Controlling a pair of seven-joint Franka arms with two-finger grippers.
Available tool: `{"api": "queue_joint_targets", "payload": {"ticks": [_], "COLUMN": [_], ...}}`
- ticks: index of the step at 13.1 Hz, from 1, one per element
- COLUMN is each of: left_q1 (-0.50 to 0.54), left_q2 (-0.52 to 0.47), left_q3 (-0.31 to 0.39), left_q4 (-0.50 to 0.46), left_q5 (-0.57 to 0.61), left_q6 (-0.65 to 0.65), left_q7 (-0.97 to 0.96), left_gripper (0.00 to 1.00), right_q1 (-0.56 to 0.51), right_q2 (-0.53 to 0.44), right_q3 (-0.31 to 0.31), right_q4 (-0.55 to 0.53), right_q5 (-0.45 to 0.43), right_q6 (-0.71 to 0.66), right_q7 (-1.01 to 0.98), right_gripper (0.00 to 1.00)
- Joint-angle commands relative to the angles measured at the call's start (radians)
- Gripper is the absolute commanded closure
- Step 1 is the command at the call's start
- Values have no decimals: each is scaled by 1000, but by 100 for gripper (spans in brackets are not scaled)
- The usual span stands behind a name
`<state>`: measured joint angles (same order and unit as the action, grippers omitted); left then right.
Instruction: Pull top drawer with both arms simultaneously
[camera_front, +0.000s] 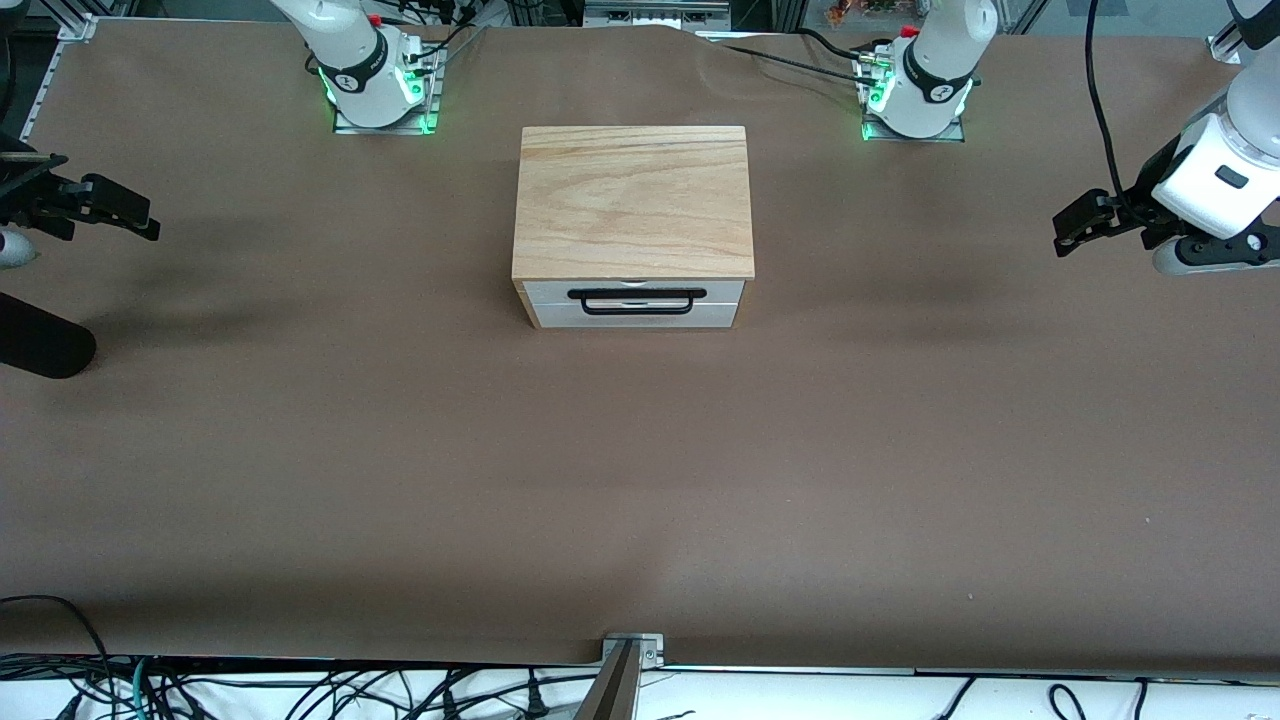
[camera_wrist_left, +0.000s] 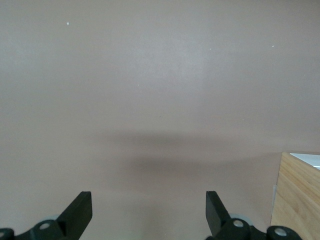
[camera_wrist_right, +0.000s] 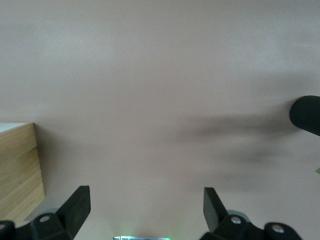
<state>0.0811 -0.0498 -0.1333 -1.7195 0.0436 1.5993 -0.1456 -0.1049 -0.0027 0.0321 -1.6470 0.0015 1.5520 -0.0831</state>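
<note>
The light oak box (camera_front: 633, 200) stands in the middle of the table. Its top drawer (camera_front: 545, 291) is shut, white front flush, with the black bar handle (camera_front: 636, 301) facing the front camera. My left gripper (camera_front: 1075, 225) hangs open and empty over the table at the left arm's end, well away from the box. My right gripper (camera_front: 105, 195) hangs open and empty over the right arm's end. In the left wrist view the gripper (camera_wrist_left: 149, 205) has its fingers wide apart over bare table, with a corner of the box (camera_wrist_left: 297, 200) showing. The right wrist view shows the same for that gripper (camera_wrist_right: 146, 202) and the box (camera_wrist_right: 17, 170).
A black cylinder (camera_front: 40, 345) lies by the right arm's end, also in the right wrist view (camera_wrist_right: 306, 115). The arm bases (camera_front: 375, 85) (camera_front: 915, 90) glow green at the table's back edge. A metal bracket (camera_front: 632, 650) and cables sit at the front edge.
</note>
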Motion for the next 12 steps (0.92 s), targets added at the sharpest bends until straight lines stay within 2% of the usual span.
{"api": "queue_joint_targets", "payload": {"ticks": [1,12], "left_q1": [12,17], "left_q2": [-41,-41], "left_q3": [-6,-6], "left_q4": [-46,-57], "left_q5": [19,5], "left_q6": [7,5], "left_q7": [8,8], "left_gripper": [0,0], "right_q1": [-10,1], "right_q2": [-8,26], "right_q3": [9,11], "right_q4": [-4,3], "right_q5": [17,12], "right_q6": [8,2], "right_q7": [9,5], "right_gripper": [0,0]}}
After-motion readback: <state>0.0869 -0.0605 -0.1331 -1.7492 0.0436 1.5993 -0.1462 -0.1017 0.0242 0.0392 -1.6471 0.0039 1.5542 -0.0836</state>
